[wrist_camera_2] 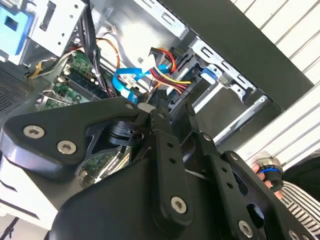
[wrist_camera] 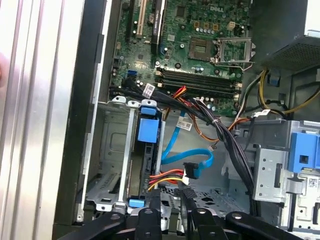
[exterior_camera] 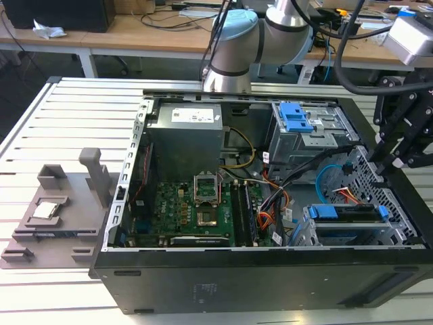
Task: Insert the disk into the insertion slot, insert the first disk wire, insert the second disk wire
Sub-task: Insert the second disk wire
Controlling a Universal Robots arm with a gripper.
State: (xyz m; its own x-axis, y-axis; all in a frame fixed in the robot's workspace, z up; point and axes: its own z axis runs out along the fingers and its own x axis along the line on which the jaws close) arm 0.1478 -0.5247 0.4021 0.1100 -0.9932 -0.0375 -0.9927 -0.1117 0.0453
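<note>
Gripper (wrist_camera: 171, 195), jaws partly open and empty, both disk wires lying in the case.

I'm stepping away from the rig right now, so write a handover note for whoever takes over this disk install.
The gripper is down inside the case, beside the rear end of the disk; it is partly open.
The disk sits in the insertion slot, apparently done.
The first disk wire runs to the disk's end by the gripper; seating unclear.
The second disk wire loops free, its dark plug apart from the disk; not yet inserted.
</note>
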